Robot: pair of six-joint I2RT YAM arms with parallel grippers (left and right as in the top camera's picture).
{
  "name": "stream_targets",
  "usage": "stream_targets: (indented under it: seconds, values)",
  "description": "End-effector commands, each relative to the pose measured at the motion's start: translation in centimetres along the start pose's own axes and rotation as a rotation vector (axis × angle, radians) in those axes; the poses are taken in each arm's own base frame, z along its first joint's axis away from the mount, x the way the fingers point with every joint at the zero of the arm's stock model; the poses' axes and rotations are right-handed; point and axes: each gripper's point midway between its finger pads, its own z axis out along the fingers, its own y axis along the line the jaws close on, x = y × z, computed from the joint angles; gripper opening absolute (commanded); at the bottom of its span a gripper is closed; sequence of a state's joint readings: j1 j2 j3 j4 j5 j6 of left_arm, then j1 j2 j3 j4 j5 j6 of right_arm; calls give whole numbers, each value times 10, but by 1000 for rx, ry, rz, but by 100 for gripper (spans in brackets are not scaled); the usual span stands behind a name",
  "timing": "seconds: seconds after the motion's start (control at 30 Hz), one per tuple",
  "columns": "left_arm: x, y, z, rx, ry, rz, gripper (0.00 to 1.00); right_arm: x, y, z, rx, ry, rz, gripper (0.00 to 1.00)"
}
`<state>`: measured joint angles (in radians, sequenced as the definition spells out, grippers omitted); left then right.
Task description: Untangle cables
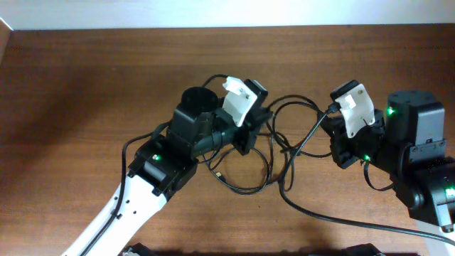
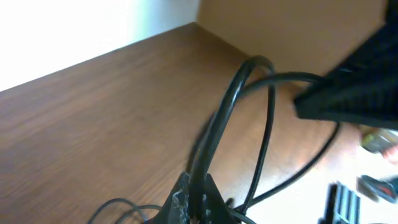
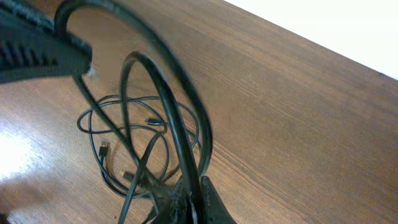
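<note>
Thin black cables [image 1: 270, 153] lie in overlapping loops on the wooden table [image 1: 85, 78] between my two arms. My left gripper [image 1: 257, 122] is at the left side of the tangle. In the left wrist view the left gripper [image 2: 194, 194] is shut on one cable [image 2: 231, 102], which arches up and away from its fingertips. My right gripper [image 1: 331, 114] is at the right side of the tangle. In the right wrist view the right gripper [image 3: 194, 196] is shut on a cable [image 3: 169, 109] lifted above the coiled cables [image 3: 134, 134]. A small plug [image 3: 103, 149] rests on the table.
A thicker black cable [image 1: 341, 222] runs from the right gripper's camera over the tangle and off to the right. The right arm's body [image 1: 419, 142] stands at the right and the left arm [image 1: 156, 163] comes in from the lower left. Bare wood surrounds the tangle.
</note>
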<state>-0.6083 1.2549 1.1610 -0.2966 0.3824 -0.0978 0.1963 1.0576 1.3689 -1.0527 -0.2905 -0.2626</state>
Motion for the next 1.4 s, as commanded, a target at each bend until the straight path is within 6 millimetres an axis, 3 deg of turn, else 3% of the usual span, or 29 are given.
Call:
stream_targets:
  seconds: [0.0,0.17,0.37,0.43,0.6,0.77,0.87,1.07,1.23,1.37]
  values:
    - [-6,11,-4,-70,-22,-32,0,-2,3,-4,-10,-11,0,4]
    - [-2,16,-5,-102,-9,-54,0,-3,1,-4,1,-15,44,4]
    - [28,74,-22,-461,20,-391,0,-24,-4,-25,57,-136,110,4]
    - [33,78,-26,-498,20,-448,0,-29,-9,-36,98,-181,142,4]
    - [37,79,-26,-510,-7,-602,0,-26,-33,-71,284,-271,306,4]
    - [47,77,-27,-522,-32,-875,0,-10,-61,-94,474,-307,508,4]
    - [52,76,-28,-526,-27,-940,0,3,-68,-96,528,-284,588,4]
    - [61,56,-22,-435,59,-986,0,5,-67,-95,517,-297,674,4]
    - [101,53,-35,-547,173,-1179,0,9,-76,-101,568,-342,796,4]
    - [121,51,-45,-625,218,-1309,0,10,-80,-104,593,-359,831,4]
